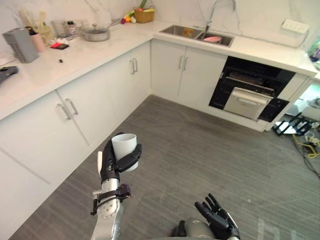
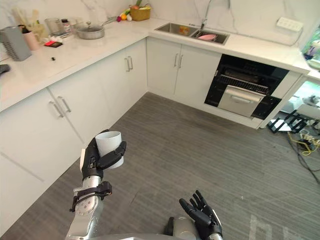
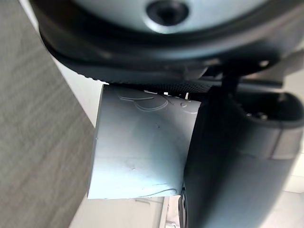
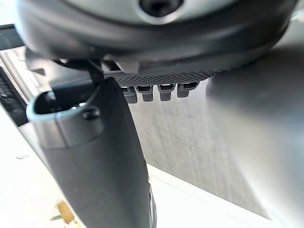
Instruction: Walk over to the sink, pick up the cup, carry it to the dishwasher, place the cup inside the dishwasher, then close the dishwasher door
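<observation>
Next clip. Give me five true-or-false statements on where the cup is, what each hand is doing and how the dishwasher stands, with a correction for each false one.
1. The left hand has its fingers curled round the white cup. True.
2. The cup lies on its side in the sink. False: it is held upright above the grey floor, and the sink is across the room.
3. The right hand holds nothing and its fingers are spread. True.
4. The dishwasher is closed. False: the dishwasher stands open and its dark interior shows.
5. A pan sits on the counter to the left of the sink. True.
</observation>
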